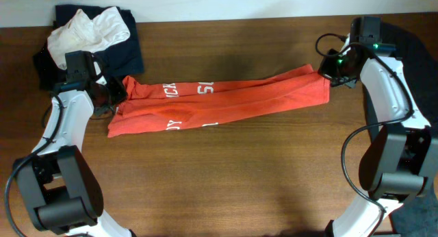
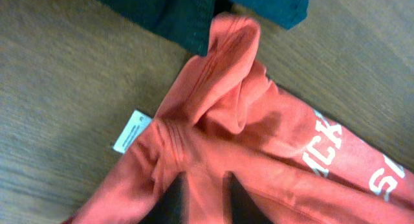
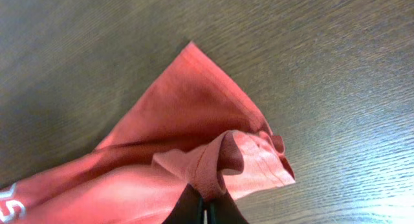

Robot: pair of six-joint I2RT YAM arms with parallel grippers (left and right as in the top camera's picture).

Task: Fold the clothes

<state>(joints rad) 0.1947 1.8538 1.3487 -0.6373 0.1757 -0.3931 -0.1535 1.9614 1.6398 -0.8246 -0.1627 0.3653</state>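
A red garment with white lettering [image 1: 219,100] lies stretched across the table as a long folded strip. My left gripper [image 1: 113,94] is slightly open at its left end, with no red cloth pinched between the fingers [image 2: 207,201]. A white label [image 2: 129,130] sticks out at that end. My right gripper [image 1: 327,71] is shut on the right end; in the right wrist view a fold of hem [image 3: 213,166] is clamped between the fingertips [image 3: 204,208]. The cloth is held only by my right gripper.
A pile of dark navy clothes [image 1: 126,42] with a white garment [image 1: 89,30] on top sits at the back left, just behind my left gripper; its edge shows in the left wrist view [image 2: 194,17]. The wooden table [image 1: 226,175] extends in front.
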